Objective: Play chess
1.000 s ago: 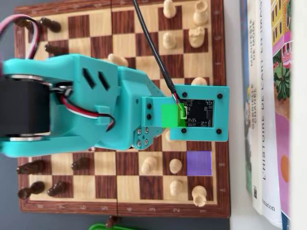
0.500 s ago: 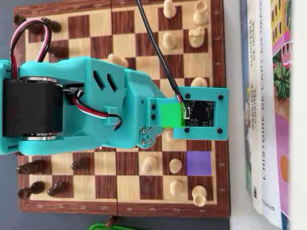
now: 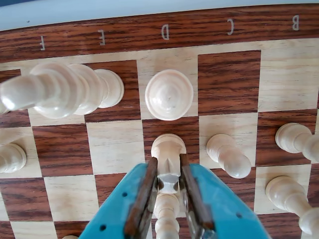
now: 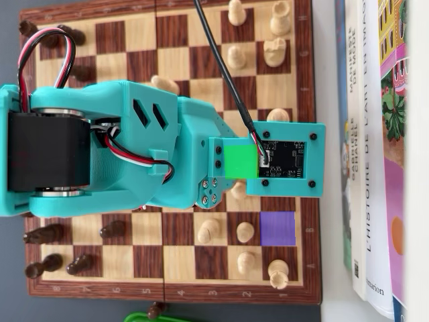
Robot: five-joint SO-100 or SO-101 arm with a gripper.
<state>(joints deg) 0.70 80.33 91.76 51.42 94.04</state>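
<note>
In the wrist view my teal gripper (image 3: 168,169) with brown pads is shut on the stem of a tall light wooden chess piece (image 3: 168,148). Its round base is over a dark square in the D file, one row in from the board edge. I cannot tell whether the base touches the board. A light queen (image 3: 169,94) stands on the light square just beyond it. In the overhead view the teal arm (image 4: 147,154) and its camera board (image 4: 288,159) cover the middle of the chessboard (image 4: 134,30), and the jaws are hidden under them.
Light pieces crowd the gripper: a tall one (image 3: 55,89) at left, pawns (image 3: 228,155) (image 3: 296,141) (image 3: 291,196) at right. Overhead, dark pieces (image 4: 43,233) stand along the left. One square (image 4: 277,229) is marked purple. Books (image 4: 375,147) lie right of the board.
</note>
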